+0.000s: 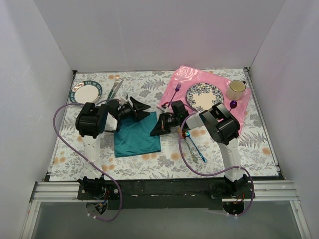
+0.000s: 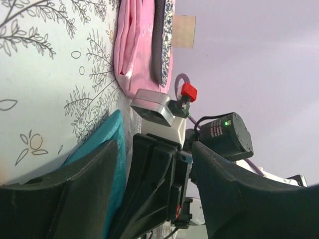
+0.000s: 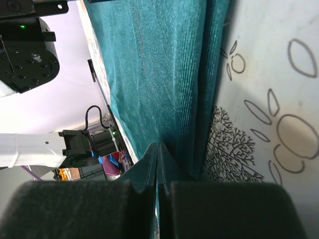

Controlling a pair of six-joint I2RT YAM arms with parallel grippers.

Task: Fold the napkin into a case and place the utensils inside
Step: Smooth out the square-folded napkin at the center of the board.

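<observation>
Right jaws are clenched on the right edge of the napkin point(image 1: 135, 138), which sits on the bench point(image 1: 164, 162) between the arms. Left jaws are released at its far corner. I'd carry that edge across low and even so the fold lands straight.

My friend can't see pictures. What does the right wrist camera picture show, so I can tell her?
The right claw is shut tight on a fold of the teal napkin, which stretches away over a table printed with leaves and flowers. Part of the left arm shows in the upper left corner.
</observation>
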